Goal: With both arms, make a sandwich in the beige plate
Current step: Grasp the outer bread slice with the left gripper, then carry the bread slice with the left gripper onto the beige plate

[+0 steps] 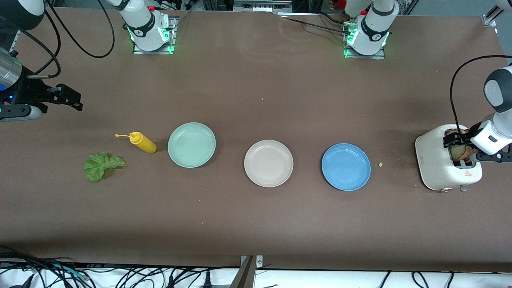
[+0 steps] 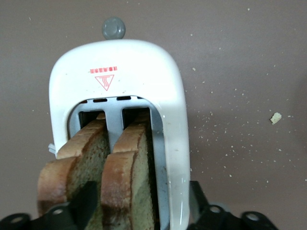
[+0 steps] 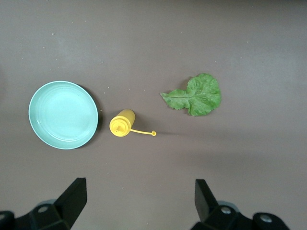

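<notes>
Your left gripper [image 1: 460, 147] sits over the toaster [image 1: 438, 164] at the left arm's end of the desk [image 1: 256, 224], fingers spread astride a bread slice [image 2: 127, 177] for lifting, while the beige plate [image 1: 268, 163] waits mid-desk and your right gripper [image 1: 64, 96] idles, fingers released.

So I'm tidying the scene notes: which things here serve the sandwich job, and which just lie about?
For the job:
- beige plate, middle of three
- two bread slices in the white toaster
- lettuce leaf
- left tool, open around one slice
- right tool, open, waiting

Lying about:
- mint-green plate
- blue plate
- yellow squeeze bottle
- crumbs
</notes>
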You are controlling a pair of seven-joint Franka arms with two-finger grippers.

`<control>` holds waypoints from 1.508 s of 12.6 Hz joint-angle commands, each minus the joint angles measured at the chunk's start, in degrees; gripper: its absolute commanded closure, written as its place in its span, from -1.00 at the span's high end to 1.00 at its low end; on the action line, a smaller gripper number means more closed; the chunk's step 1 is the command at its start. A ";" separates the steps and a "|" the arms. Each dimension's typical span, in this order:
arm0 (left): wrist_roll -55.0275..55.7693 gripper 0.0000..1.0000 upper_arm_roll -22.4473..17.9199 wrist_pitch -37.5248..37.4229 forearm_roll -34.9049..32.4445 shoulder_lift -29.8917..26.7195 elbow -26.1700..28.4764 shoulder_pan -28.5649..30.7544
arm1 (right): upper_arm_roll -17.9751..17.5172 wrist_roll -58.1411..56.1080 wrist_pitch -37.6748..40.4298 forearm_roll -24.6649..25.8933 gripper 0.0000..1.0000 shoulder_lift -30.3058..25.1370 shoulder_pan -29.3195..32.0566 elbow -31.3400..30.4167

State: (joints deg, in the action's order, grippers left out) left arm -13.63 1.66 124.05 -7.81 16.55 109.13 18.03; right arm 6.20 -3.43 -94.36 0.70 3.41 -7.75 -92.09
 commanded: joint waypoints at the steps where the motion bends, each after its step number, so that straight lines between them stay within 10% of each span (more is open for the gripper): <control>1: -0.79 -1.00 0.80 -0.12 -1.77 -0.02 -0.32 0.51 | 0.13 0.53 0.23 0.26 1.00 0.45 -0.25 1.21; 10: -4.92 -1.00 2.55 -13.79 -1.77 -1.52 -11.19 -0.19 | 0.13 0.53 0.23 0.26 1.00 0.45 -0.25 1.21; 19: -3.95 -1.00 21.89 -25.44 5.07 3.91 -19.66 -4.12 | 0.13 0.53 0.23 0.26 1.00 0.45 -0.25 1.21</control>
State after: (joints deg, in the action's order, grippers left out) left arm -17.65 22.56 99.10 -5.12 16.67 90.95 16.54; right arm 6.21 -3.43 -94.36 0.70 3.42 -7.75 -92.05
